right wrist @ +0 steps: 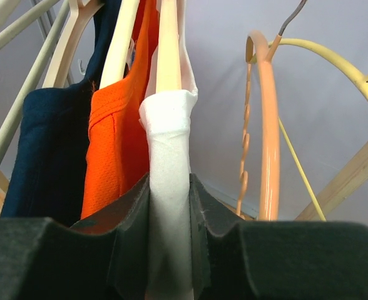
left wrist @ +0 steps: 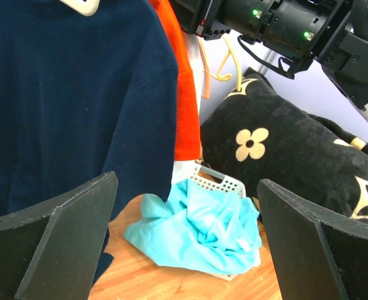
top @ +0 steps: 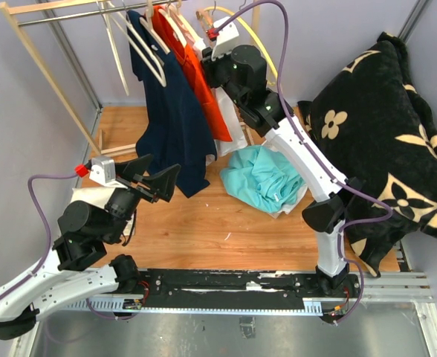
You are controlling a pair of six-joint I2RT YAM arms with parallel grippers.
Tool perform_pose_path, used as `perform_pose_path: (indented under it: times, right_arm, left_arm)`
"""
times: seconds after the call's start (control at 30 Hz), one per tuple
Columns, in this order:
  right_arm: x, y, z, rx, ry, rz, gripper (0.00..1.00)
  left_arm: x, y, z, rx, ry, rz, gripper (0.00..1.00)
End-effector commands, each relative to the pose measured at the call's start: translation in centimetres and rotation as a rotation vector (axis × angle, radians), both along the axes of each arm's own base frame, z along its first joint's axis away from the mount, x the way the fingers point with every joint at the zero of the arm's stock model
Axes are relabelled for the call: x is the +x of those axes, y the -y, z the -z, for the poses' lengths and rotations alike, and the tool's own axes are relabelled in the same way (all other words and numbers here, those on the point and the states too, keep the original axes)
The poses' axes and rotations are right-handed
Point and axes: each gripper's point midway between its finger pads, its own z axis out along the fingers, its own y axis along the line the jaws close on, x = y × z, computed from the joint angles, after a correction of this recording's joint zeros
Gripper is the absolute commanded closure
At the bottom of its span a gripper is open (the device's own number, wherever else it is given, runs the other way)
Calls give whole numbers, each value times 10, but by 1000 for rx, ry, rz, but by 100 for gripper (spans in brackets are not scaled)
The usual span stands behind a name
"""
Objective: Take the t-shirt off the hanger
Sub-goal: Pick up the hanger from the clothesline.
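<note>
The right claw (right wrist: pixel 169 212) is clenched on the white t-shirt (right wrist: pixel 168 162). Its two dark pads press the fabric from either side, just where the cloth drapes over the sloping arm of a pale wooden hanger (right wrist: pixel 168 56). The white t-shirt is on that hanger, at the far side of the scene, on the clothes rail (top: pixel 62 13). It is the rightmost of three hanging shirts.

Touching it on the left is an orange shirt (right wrist: pixel 112 150), and left of that hangs a navy shirt (right wrist: pixel 46 150), each on its own pale hanger. To the right of the white t-shirt, apart from it, hang a bare peach plastic hanger (right wrist: pixel 268 125) and a bare yellow hanger (right wrist: pixel 334 59).

The left claw (top: pixel 154 177) is released, its fingers spread wide and holding nothing. It hovers high and near, in front of the navy shirt.

On the wooden surface (top: pixel 204 223), right of the navy shirt, a crumpled turquoise cloth (top: pixel 263 178) lies in a white basket (left wrist: pixel 224 182). A black blanket (top: pixel 382 126) with cream flower shapes is heaped at the far right.
</note>
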Motion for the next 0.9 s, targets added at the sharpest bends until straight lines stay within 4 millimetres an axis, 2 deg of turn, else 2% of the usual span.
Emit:
perform_pose_path:
  times: [0.0, 0.1, 0.4, 0.87]
  right_arm:
    - [-4, -5, -18, 57, 38, 1, 99]
    - [-4, -6, -21, 72, 54, 0, 99]
    - [-16, 4, -55, 161, 163, 14, 99]
    - [-28, 10, -82, 220, 265, 40, 99]
  left_arm:
    - [0, -6, -1, -10, 5, -19, 0]
    - [0, -6, -1, -8, 5, -20, 0]
    - [0, -7, -1, -11, 4, -25, 0]
    - [-1, -9, -4, -15, 8, -28, 0]
